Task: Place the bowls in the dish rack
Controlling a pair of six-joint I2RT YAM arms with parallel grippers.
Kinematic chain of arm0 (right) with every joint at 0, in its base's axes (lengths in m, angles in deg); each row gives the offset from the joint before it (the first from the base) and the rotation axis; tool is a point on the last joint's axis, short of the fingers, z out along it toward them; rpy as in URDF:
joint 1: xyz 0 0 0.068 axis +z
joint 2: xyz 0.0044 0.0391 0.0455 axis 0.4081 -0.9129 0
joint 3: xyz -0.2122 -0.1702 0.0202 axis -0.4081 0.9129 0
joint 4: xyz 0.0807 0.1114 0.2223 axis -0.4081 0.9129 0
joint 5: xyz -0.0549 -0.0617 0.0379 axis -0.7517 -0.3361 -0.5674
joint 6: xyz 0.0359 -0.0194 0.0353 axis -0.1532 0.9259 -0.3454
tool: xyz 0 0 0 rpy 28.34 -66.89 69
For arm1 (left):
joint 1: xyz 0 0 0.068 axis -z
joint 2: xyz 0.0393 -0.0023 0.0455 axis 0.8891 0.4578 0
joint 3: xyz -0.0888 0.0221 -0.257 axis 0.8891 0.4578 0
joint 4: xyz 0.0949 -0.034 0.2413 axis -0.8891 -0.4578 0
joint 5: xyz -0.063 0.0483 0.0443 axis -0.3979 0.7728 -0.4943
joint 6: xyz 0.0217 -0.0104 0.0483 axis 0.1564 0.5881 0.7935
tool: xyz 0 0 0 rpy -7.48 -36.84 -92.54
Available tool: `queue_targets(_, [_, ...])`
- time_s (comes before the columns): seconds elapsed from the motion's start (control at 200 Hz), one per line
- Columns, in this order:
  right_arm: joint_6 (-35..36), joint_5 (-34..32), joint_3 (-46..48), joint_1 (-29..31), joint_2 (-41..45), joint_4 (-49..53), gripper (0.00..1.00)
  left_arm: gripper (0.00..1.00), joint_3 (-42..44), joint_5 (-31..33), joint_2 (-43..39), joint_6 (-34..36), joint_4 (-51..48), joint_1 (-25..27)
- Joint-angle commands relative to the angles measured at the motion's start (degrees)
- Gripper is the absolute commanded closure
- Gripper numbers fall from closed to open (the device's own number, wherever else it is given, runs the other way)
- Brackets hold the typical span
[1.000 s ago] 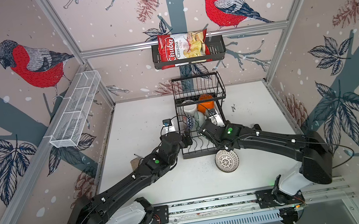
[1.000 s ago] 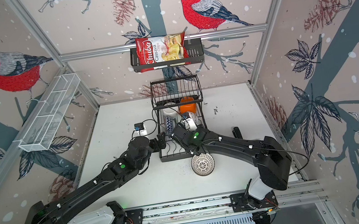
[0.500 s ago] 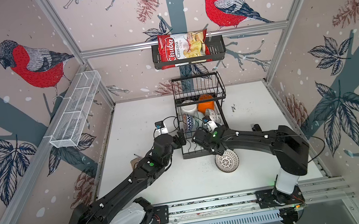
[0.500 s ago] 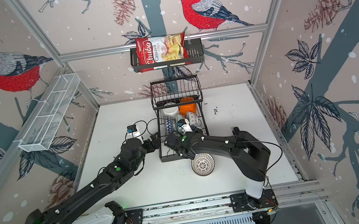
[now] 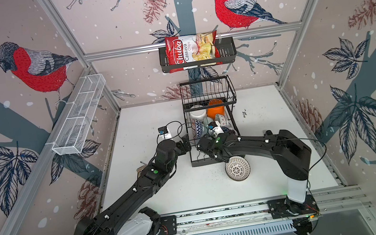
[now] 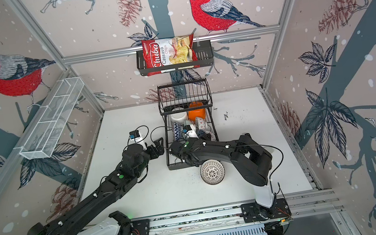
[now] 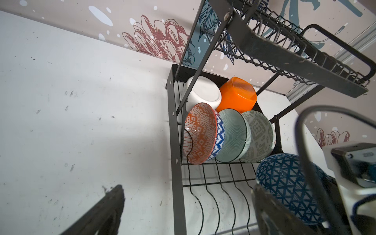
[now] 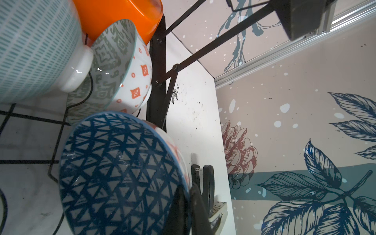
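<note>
The right gripper (image 8: 188, 195) is pinching the blue bowl (image 8: 122, 173) by its rim in the rack (image 7: 175, 142). The left gripper (image 6: 160, 147) is hanging wide open beside the rack.

Chips bag (image 5: 191, 51) in wall basket (image 5: 228, 52) — mesh shelf (image 5: 77, 121)

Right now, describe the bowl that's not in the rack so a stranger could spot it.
Find the black dish rack on the white table. By its near right corner sits a bowl. Only this one lies outside the rack, showing a netlike pattern.
</note>
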Motion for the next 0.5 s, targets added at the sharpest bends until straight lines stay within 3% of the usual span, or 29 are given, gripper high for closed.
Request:
queue_targets(0.0, [-1.3,-4.7,-0.7,0.0,-1.1,2.9,1.0,0.04,0.1,-1.4,-0.2,0.9,2.1,-0.3])
queue_targets(0.2, [-2.4,-4.8,-0.9,-0.3,-3.1,4.2,1.0,0.04,0.2,-1.7,-0.1,1.0,2.2,-0.7])
queue_targets(0.495, [2.9,-1.8,0.8,-0.3,-2.8,-2.7,1.0,0.04,0.3,-1.7,-0.2,0.9,1.9,-1.0])
